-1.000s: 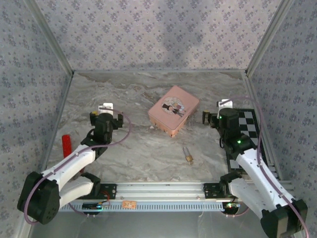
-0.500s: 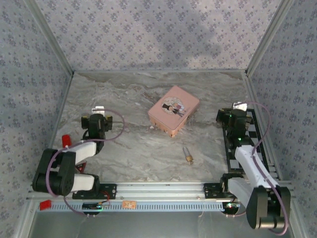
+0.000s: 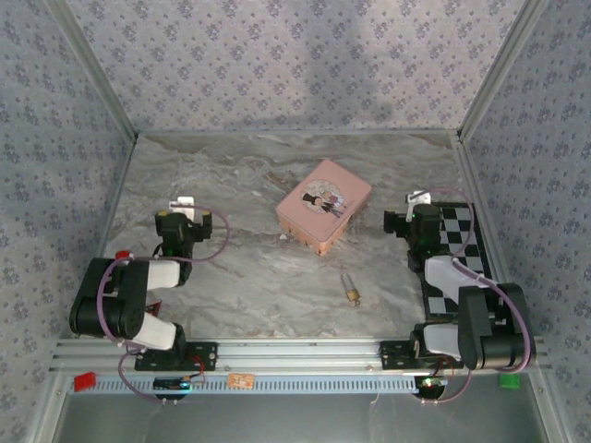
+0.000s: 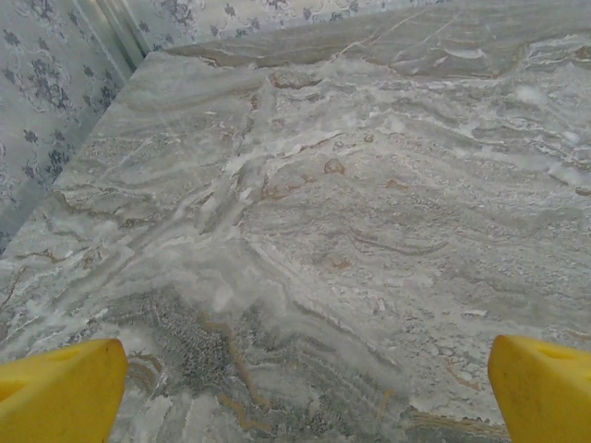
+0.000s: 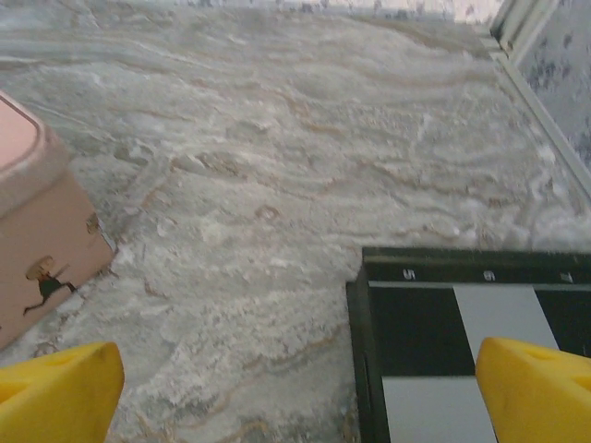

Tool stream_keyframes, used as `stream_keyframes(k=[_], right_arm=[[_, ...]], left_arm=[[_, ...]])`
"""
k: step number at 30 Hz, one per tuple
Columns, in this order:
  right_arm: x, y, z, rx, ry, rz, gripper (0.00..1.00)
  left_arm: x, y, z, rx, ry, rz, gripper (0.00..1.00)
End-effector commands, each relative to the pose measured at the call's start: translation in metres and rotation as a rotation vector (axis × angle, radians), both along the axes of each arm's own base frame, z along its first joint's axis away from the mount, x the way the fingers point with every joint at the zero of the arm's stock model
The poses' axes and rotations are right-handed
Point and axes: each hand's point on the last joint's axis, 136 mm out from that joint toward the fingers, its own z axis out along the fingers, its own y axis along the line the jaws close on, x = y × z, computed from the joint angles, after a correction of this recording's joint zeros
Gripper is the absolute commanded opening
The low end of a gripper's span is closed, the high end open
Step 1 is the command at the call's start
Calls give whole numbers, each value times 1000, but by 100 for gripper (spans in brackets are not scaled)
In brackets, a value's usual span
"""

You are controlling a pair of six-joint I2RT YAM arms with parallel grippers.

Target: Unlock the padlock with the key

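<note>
Padlock (image 3: 353,295) lies on the bench (image 3: 240,277) near the pink tin (image 3: 323,205), a silvery bit (image 3: 346,280) touching it, key or shackle unclear. Left pincer (image 4: 300,388) and right pincer (image 5: 295,388) are both spread wide.

A grey, marble-patterned counter (image 3: 259,277) enclosed on three sides by walls (image 3: 295,65) of pale blue-grey floral wallpaper, joined by slanting metal corner posts (image 3: 92,69). A ridged aluminium rail (image 3: 305,351) runs along the near edge.
</note>
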Motion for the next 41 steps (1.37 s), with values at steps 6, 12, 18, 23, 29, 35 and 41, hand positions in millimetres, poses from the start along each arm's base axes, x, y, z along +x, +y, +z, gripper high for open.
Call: stream_keyframes(k=[6, 12, 18, 23, 29, 35, 41], right_arm=[[11, 16, -2, -36, -69, 118, 99], [16, -1, -25, 50, -85, 95, 99], [20, -17, -29, 83, -61, 14, 99], [21, -16, -29, 66, -61, 11, 99], [21, -16, -28, 64, -63, 11, 99], [21, -14, -29, 70, -61, 19, 99], [21, -13, -28, 75, -59, 30, 99]], left_arm=[[19, 8, 1, -109, -37, -5, 100], [18, 12, 1, -116, -35, 12, 100], [19, 11, 1, -120, -31, 8, 100], [19, 11, 1, -120, -30, 9, 100], [19, 12, 0, -120, -29, 9, 100], [19, 12, 1, -120, -30, 10, 100], [19, 11, 1, -121, -30, 8, 100]])
